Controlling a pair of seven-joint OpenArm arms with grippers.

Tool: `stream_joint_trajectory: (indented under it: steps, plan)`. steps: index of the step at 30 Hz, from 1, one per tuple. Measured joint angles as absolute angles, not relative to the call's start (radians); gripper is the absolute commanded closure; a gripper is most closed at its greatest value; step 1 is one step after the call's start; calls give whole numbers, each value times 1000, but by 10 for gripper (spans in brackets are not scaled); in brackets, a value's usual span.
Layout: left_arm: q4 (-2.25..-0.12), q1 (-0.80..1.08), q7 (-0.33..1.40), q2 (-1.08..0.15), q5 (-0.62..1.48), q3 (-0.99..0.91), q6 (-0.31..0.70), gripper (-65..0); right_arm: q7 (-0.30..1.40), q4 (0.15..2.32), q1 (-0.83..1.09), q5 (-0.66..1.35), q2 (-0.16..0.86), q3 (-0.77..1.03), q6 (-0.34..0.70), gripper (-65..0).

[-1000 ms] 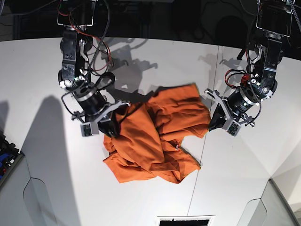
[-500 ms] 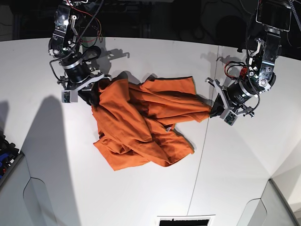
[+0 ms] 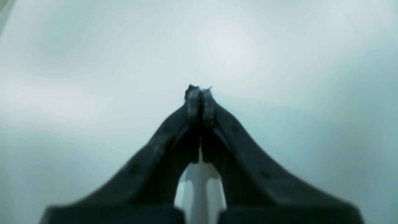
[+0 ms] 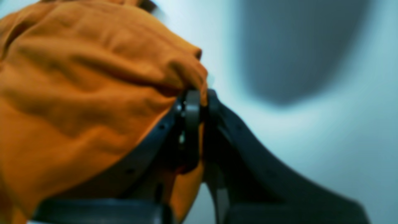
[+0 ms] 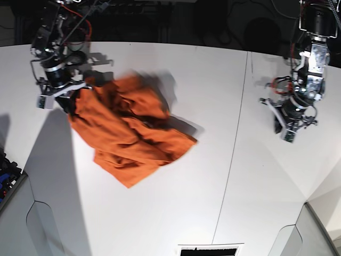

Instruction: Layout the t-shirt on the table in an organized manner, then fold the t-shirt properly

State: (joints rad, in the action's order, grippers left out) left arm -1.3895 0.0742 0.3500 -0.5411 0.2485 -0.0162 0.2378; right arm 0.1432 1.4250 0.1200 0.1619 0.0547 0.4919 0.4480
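Observation:
The orange t-shirt [image 5: 128, 130] lies crumpled on the left half of the white table [image 5: 213, 74], its right side motion-blurred. My right gripper [image 5: 68, 103] is at the shirt's far left corner, shut on a fold of it. In the right wrist view, orange t-shirt fabric [image 4: 93, 81] is pinched between the right gripper's [image 4: 199, 99] fingers and drapes over the left one. My left gripper [image 5: 278, 126] is over bare table at the far right, well away from the shirt. The left wrist view shows the left gripper [image 3: 200, 93] shut with nothing in it.
A thin dark seam [image 5: 237, 138] runs across the table between the shirt and my left arm. A dark slot [image 5: 209, 250] sits at the near edge. Black items [image 5: 6, 173] lie off the table's left side.
My right gripper has dragged the shirt left and toward the far edge. My left gripper has let go of the shirt's right corner and moved away to the right.

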Motion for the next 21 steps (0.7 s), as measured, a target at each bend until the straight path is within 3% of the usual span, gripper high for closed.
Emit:
stream_joint_trajectory:
  steps: [2, 8, 11, 12, 15, 16, 21]
  plan:
    - [-1389, 77, 356, -537, 275, -75, 259, 0, 146, 1425, 124, 161, 64, 506, 440, 0]
    - [-1389, 76, 461, -535, 519, -196, 464, 0, 151, 1425, 122, 207, 54, 503, 472, 0]
    - [-1389, 76, 523, -531, 716, -196, 617, 0, 158, 1425, 122, 258, 53, 498, 495, 0]
    - [-1390, 74, 545, -525, 786, -194, 680, -53, 158, 1425, 122, 263, 54, 493, 499, 0]
    - [-1406, 75, 594, -510, 905, -184, 692, -319, 158, 1425, 123, 262, 52, 465, 501, 0]
    - [-1412, 78, 606, -510, 927, -178, 691, -369, 158, 1425, 123, 262, 47, 453, 502, 0]
    - [-1484, 83, 626, -510, 933, -65, 688, -386, 158, 1425, 122, 262, 12, 389, 505, 0]
